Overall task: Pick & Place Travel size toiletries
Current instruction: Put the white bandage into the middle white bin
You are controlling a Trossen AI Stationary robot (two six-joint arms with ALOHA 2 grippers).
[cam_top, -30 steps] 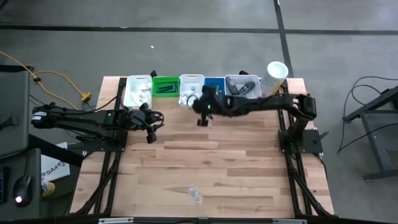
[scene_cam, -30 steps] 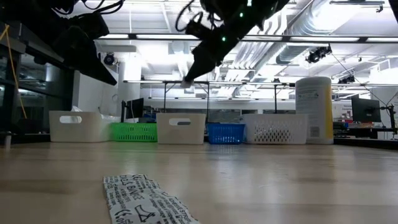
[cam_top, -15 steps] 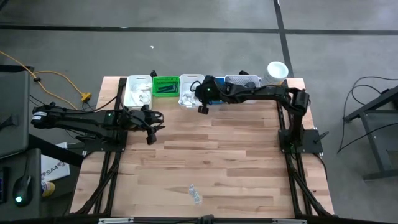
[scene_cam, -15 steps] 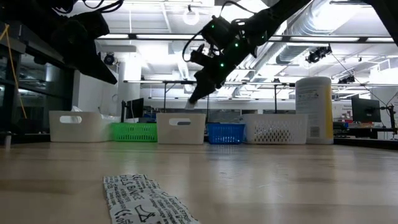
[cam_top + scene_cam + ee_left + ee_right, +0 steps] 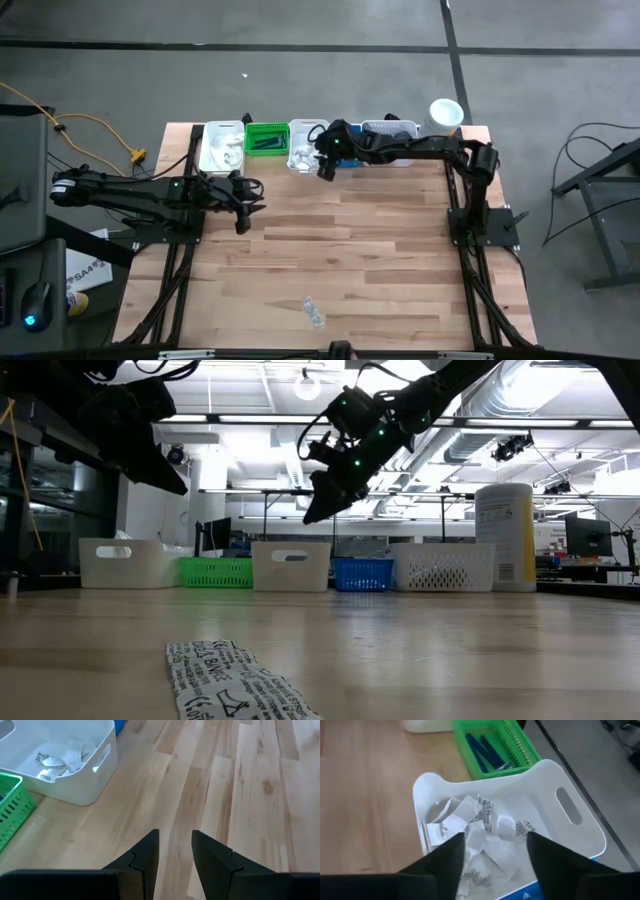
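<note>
Right wrist view: sachets (image 5: 480, 827) partly behind right end effector (image 5: 495, 851).

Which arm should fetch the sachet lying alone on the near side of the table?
Left, probably. The left gripper hovers open over bare table, nearer the sachet; the right gripper is open above the white bin.

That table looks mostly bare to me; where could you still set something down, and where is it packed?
The widest free patch is the wood between the bin row along the far edge and the lone sachet near the front edge. The far edge is crowded: bins side by side, the right tool open above the middle white bin, the left tool just before the row.
</note>
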